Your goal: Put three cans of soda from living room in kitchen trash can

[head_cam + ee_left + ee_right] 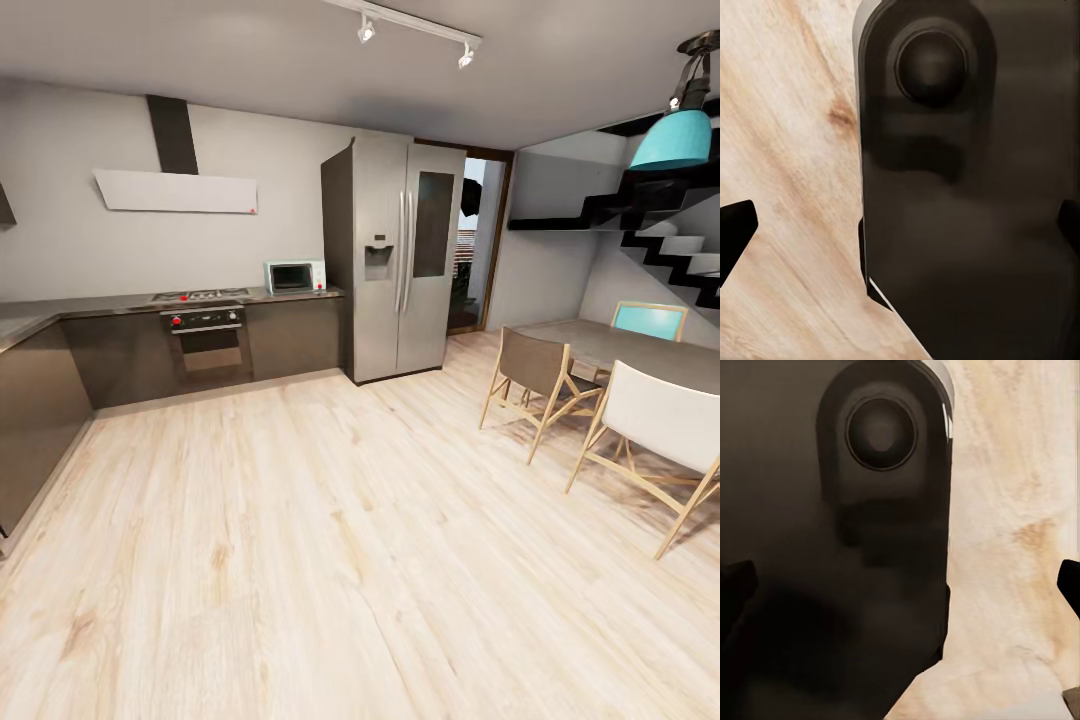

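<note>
Steel fridge (400,255), dark kitchen cabinets (295,335), dining table (620,345)

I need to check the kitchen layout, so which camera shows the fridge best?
The head view: the fridge stands whole and upright at the end of the dark cabinets, beside a doorway. The left and right wrist views give dark robot bodywork over the wood floor, nothing of it.

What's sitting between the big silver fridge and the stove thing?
In the head view, a small mint-green microwave sits on the dark counter, between the fridge and the stovetop.
</note>
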Robot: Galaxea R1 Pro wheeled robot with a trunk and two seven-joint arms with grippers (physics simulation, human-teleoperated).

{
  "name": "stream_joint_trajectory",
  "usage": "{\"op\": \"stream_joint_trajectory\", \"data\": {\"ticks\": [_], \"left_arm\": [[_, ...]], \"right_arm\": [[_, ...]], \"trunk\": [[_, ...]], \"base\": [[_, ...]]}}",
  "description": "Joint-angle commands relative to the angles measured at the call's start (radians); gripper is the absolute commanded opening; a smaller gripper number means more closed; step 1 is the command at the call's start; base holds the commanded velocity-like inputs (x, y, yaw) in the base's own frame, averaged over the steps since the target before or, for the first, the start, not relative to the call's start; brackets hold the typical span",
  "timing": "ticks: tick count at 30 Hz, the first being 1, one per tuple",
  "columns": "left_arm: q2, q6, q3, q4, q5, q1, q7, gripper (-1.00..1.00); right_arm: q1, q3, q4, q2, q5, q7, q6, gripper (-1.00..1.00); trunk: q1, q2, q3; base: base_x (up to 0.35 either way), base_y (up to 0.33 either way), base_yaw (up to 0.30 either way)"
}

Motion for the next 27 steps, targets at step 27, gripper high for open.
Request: {"op": "stream_joint_trajectory", "data": {"ticks": [27], "left_arm": [[-0.009, 0.026, -0.005, -0.679, 0.000, -0.048, -0.011, 1.00]], "right_arm": [[-0.037, 0.048, -0.516, -0.022, 0.015, 0.000, -0.147, 1.00]], "trunk": [[0.000, 0.000, 0.000]], "base": [[0.000, 0.000, 0.000]]}}
